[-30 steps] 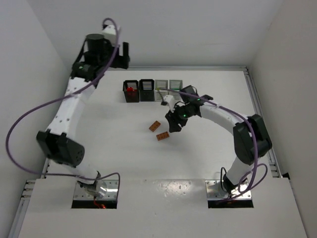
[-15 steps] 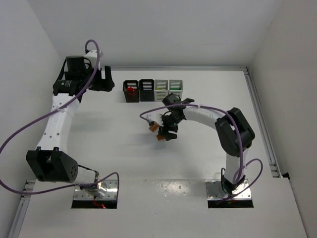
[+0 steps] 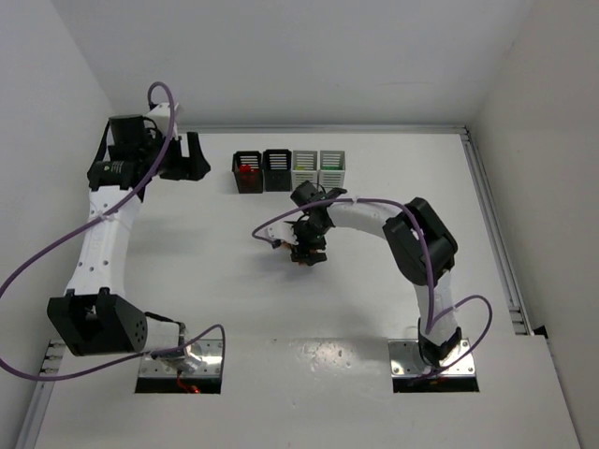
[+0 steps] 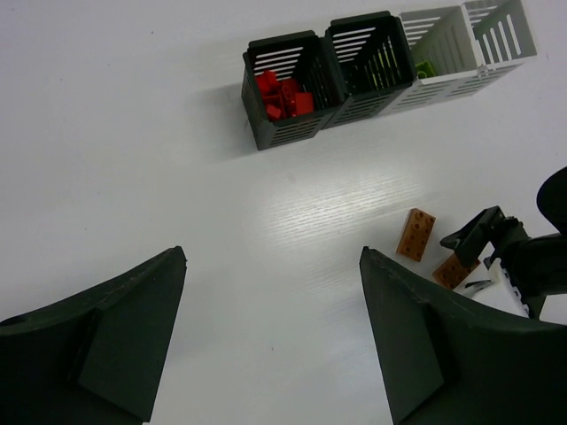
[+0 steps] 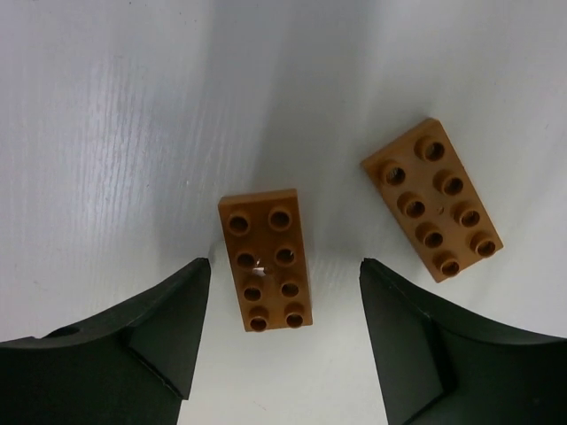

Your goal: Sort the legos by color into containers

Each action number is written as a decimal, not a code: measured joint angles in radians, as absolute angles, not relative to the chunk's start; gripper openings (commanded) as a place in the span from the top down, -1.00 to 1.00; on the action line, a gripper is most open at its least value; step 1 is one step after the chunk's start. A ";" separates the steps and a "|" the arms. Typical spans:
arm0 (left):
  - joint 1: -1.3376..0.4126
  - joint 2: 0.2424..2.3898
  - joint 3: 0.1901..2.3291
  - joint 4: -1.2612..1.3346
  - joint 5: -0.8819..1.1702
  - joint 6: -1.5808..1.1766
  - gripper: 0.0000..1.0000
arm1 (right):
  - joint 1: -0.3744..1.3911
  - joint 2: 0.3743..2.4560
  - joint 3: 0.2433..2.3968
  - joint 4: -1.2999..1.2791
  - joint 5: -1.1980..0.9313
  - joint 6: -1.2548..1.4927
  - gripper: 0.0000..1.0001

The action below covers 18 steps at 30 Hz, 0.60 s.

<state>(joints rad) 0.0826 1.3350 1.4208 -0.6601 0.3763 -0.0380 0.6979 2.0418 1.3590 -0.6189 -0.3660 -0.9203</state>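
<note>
Table (image 3: pixel 234 309) comes first: white, walled on three sides, both arms reaching over it. At its far side stand four bins (image 3: pixel 290 170) in a row, two black and two white. The end black bin (image 4: pixel 285 133) holds red pieces, the next black bin (image 4: pixel 374 92) looks empty, one white bin (image 4: pixel 436 78) shows a yellow-green piece, and the last shows green in the top view.

The left gripper (image 4: pixel 273 266) hangs over the far left of the table, jaws spread wide with nothing between them, well apart from the work. The right gripper (image 5: pixel 283 266) is much the nearer. It hovers at mid-table, jaws parted and gripping nothing, right above two tan bricks (image 3: pixel 301 251) lying flat, studs up.

One brick (image 5: pixel 266 270) sits directly between the right fingers (image 5: pixel 168 319), touching neither. Its long axis runs along the gap, slightly tilted, so the jaws would close across its narrow width. The second brick (image 5: pixel 431 212) lies just beside it, off past the other finger, angled and apart.

No brand, label or writing can be read anywhere.
</note>
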 measured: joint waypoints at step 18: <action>0.137 1.335 1.382 -0.656 0.442 -0.035 -0.69 | 0.792 2.086 1.423 -0.684 -0.244 -0.960 0.20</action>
